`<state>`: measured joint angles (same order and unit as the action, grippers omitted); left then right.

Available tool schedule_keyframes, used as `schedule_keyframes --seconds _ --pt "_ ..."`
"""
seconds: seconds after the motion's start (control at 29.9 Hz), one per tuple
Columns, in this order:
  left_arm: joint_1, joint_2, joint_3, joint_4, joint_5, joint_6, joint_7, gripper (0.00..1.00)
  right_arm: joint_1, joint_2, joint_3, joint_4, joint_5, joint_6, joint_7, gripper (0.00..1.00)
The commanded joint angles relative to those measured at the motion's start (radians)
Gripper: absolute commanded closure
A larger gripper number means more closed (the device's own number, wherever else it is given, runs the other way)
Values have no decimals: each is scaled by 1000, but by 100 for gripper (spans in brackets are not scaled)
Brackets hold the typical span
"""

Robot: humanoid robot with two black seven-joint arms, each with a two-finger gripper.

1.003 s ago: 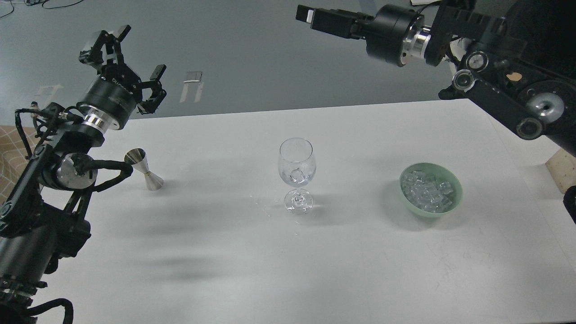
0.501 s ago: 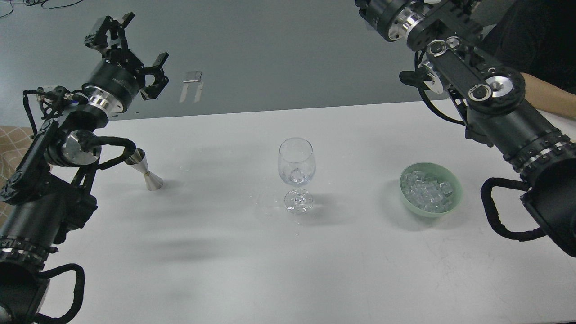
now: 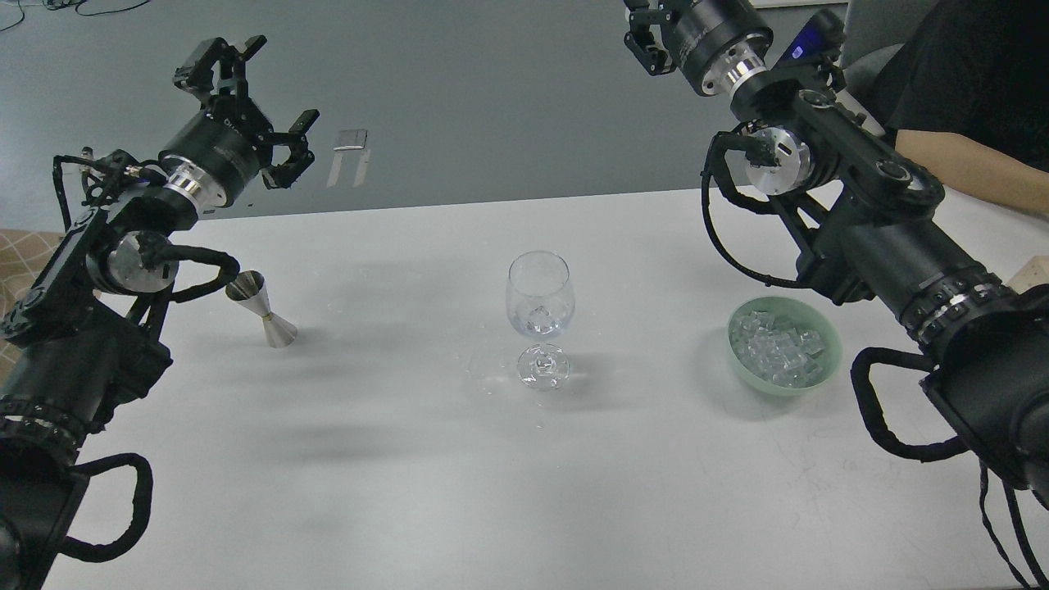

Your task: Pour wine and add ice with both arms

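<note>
Arms rise from both lower corners and angle up over the far table (image 3: 410, 459) edge. Left gripper (image 3: 250, 102) hangs high above the jigger (image 3: 264, 310), fingers spread wide, holding nothing. Right gripper (image 3: 647, 33) sits cropped at the top edge; it is spread open. Ice (image 3: 778, 348) fills the green bowl (image 3: 828, 373) at right, and one cube lies in the wine glass (image 3: 539, 305) at centre.
</note>
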<state>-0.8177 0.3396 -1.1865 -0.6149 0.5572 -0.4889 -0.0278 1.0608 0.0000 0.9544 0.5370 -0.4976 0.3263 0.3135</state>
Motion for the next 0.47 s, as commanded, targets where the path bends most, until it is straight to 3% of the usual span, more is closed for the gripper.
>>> schedule_keyframes --seconds 0.0,0.07,0.43 --pt "-12 -8 -2 18 -3 0 0 2 -38 0 4 1 89 105 -2 0" --pt "-15 -8 -2 18 -17 0 0 2 -41 -17 4 0 126 162 -11 0" --pt "-28 -25 -2 18 -117 0 -12 2 -27 -15 7 -43 142 162 -1 0"
